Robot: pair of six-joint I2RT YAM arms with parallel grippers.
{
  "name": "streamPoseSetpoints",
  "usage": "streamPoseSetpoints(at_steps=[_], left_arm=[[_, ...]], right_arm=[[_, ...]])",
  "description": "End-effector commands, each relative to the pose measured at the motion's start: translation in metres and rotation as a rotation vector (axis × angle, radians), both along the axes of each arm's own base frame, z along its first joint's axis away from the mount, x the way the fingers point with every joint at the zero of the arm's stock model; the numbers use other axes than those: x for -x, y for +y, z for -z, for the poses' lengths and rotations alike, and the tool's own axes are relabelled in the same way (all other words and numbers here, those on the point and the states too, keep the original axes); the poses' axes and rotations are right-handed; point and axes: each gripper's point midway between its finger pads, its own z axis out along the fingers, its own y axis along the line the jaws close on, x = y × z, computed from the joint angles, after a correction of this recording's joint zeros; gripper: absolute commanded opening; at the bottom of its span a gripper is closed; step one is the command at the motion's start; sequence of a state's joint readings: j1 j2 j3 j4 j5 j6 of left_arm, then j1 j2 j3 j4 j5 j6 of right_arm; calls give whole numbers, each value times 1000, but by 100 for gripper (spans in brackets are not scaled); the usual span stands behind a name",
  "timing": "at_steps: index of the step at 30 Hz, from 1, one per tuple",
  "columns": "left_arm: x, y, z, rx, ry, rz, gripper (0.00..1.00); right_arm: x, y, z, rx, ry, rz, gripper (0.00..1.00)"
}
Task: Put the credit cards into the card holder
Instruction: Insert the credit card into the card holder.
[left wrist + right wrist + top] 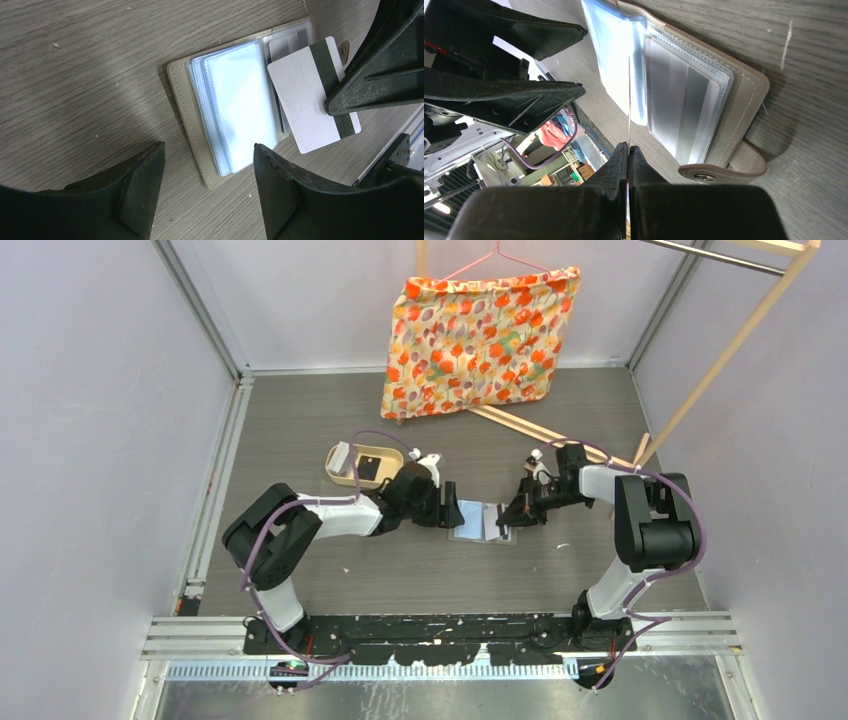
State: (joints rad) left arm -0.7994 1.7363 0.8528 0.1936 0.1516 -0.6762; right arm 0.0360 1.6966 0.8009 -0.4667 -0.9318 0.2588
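A white credit card (305, 107) is pinched edge-on in the closed right tool (628, 146) — the left tool (208, 148) is spread wide, empty, above the opened card holder (235, 115).

**No readable text in any view**

No lettering, brand, number or sign is legible. The credit card (305, 100) shows a plain silver-white face with one dark stripe and no print that resolves. The card holder (235, 115) has clear pockets, and the card tucked inside one is too blurred to read. The snap stud (704, 177) on its tab looks unmarked.
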Motion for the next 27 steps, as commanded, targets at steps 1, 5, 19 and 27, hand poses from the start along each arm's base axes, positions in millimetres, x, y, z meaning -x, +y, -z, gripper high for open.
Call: streamPoseSetpoints(at_steps=[1, 5, 19, 27], left_arm=[[-2, 0, 5, -43, 7, -11, 66], [-1, -1, 9, -62, 23, -7, 62], [4, -3, 19, -108, 66, 3, 55], [6, -4, 25, -127, 94, 10, 49]], right_arm=[[-6, 0, -9, -15, -46, -15, 1], [-6, 1, -7, -27, -39, -23, 1], [-7, 2, 0, -35, -20, -53, 1], [-9, 6, 3, -22, -15, -78, 1]])
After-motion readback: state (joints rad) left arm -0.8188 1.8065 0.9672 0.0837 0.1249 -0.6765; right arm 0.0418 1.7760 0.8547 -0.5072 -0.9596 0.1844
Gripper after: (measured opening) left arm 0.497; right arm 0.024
